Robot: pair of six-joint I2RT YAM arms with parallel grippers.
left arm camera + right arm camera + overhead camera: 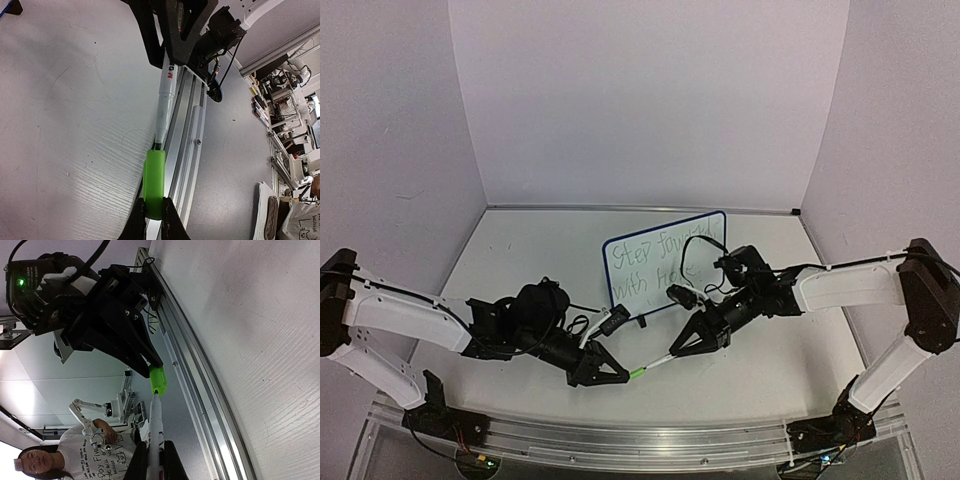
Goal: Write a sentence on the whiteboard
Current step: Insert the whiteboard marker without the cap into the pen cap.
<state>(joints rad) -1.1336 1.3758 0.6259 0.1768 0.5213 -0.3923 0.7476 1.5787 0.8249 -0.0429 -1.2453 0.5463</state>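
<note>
Whiteboard stood tilted mid-table just behind both arms, sentence on it; probably light and tippy, best steadied by its frame. Right gripper clenched the marker barrel, left gripper pinched its green cap

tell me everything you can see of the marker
The marker is a slim white barrel with red and black print, held between the two arms. The right gripper clamps its barrel; the left gripper pinches its bright green cap. A dark tip shows between barrel and cap, so the cap is not fully seated.
</note>
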